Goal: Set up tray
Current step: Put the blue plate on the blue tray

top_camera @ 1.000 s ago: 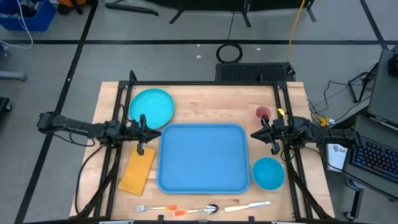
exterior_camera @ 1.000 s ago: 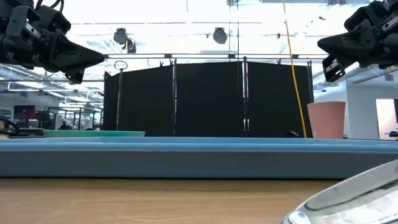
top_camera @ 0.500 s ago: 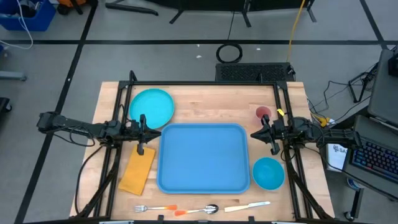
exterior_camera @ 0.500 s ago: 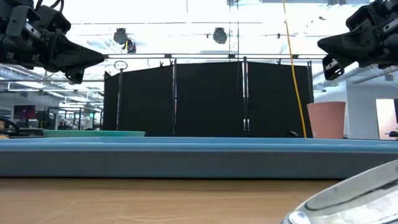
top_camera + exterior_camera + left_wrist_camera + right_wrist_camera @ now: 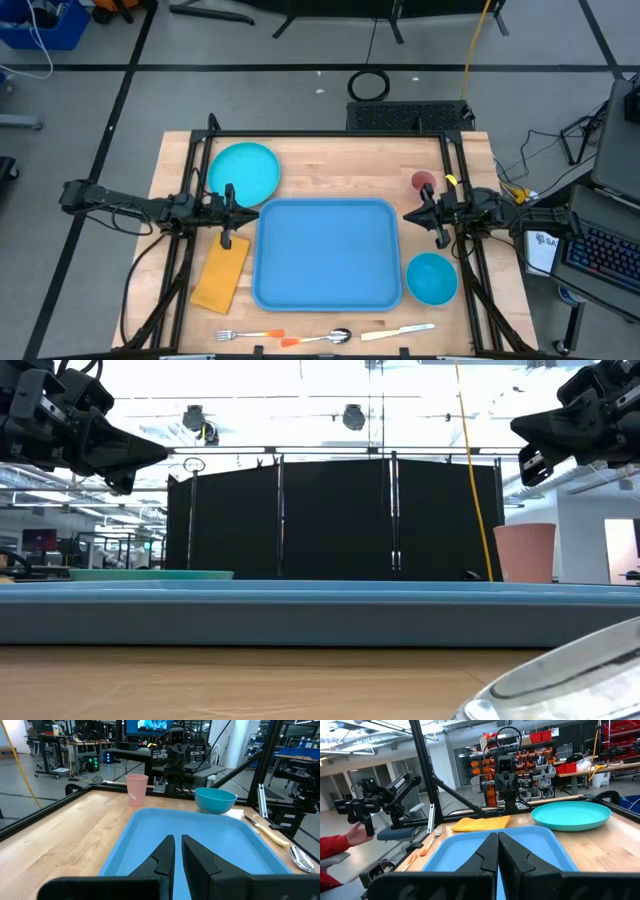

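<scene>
Nothing has changed over the last second: both my arms hang where they were, and nothing on the table has shifted. My left gripper (image 5: pixel 243 213) hovers above the tray's left edge, fingers drawn narrow with a thin gap between them and nothing held. My right gripper (image 5: pixel 410 216) hovers over the tray's right edge, fingers pressed fully together, also empty. The two face each other across the tray (image 5: pixel 327 254), which lies flat in the middle of the table (image 5: pixel 330 165) with its inside bare. Everything that could go on it is still off it: plate (image 5: pixel 243 172) at the far left corner, just beside the tray; napkin (image 5: pixel 221 273) to the left, lying close along the tray's left side; bowl (image 5: pixel 432 277) to the right near the front corner; cup (image 5: pixel 423 182) at the far right, near my right wrist; fork (image 5: pixel 248 334), spoon (image 5: pixel 323 337) and knife (image 5: pixel 398 331) in a row in front of the tray. My reading: this is a pause at the start, with none of the loading done. For any first pick I judge I must open a gripper and come down; the napkin is nearest my left, the cup and bowl nearest my right.
</scene>
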{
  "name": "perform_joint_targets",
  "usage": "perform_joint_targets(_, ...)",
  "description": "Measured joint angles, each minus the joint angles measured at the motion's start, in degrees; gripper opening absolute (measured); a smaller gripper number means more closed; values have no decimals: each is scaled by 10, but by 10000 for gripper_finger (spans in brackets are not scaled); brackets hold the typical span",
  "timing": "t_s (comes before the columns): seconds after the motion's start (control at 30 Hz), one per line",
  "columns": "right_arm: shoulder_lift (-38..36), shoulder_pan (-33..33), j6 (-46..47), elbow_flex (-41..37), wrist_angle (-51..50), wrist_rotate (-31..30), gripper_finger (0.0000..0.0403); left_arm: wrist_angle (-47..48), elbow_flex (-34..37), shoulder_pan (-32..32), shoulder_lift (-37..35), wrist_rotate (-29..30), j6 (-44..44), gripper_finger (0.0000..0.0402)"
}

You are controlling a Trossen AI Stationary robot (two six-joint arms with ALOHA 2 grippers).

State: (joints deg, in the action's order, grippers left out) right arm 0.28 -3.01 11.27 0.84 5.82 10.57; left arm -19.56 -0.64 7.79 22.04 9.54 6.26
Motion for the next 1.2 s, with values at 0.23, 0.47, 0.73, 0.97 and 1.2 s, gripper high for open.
perform_joint_targets(0.23, 0, 0, 2, 0, 0, 0, 0, 0, 0, 0, 0, 0, 0, 35)
perform_joint_targets(0.47, 0, 0, 55, 0, 0, 0, 0, 0, 0, 0, 0, 0, 0, 35)
perform_joint_targets(0.73, 0, 0, 77, 0, 0, 0, 0, 0, 0, 0, 0, 0, 0, 35)
perform_joint_targets(0.97, 0, 0, 80, 0, 0, 0, 0, 0, 0, 0, 0, 0, 0, 35)
perform_joint_targets(1.2, 0, 0, 71, 0, 54, 0, 0, 0, 0, 0, 0, 0, 0, 35)
